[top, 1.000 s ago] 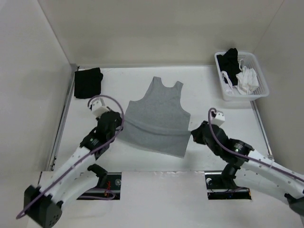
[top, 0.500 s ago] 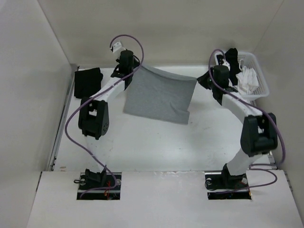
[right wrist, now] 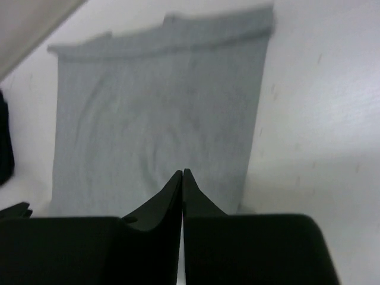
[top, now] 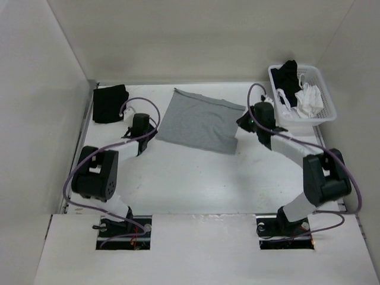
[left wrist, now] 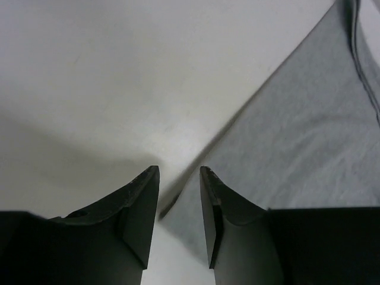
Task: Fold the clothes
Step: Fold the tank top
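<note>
Left gripper (left wrist: 178,171): hung low over the table (top: 196,184) with fingers spread, clasped nothing, sat just beside the near left corner of the tank top (top: 202,122). Right gripper (right wrist: 182,172): showed fingers pressed together tip to tip at the garment's right edge. Saw no knit caught between those tips. Found the light grey tank top lying flat as a doubled rectangle on the far middle of the table, turned slightly askew. Placed it between a folded black garment (top: 110,102) at the far left and a white basket (top: 304,121) of other clothes at the far right, about equally far from both. Judged the folding only partly done, with at least one more fold likely needed. Feared a dragged edge on the right, from brushing the knit with closed tips, enough to peel the upper layer back or twist the rectangle further askew. Feared a snag on the left as well, from sweeping spread fingers across the loose corner and flipping it over. Expected a lopsided next fold from gripping only one soft layer, or from working off the skewed edges without squaring them first.
</note>
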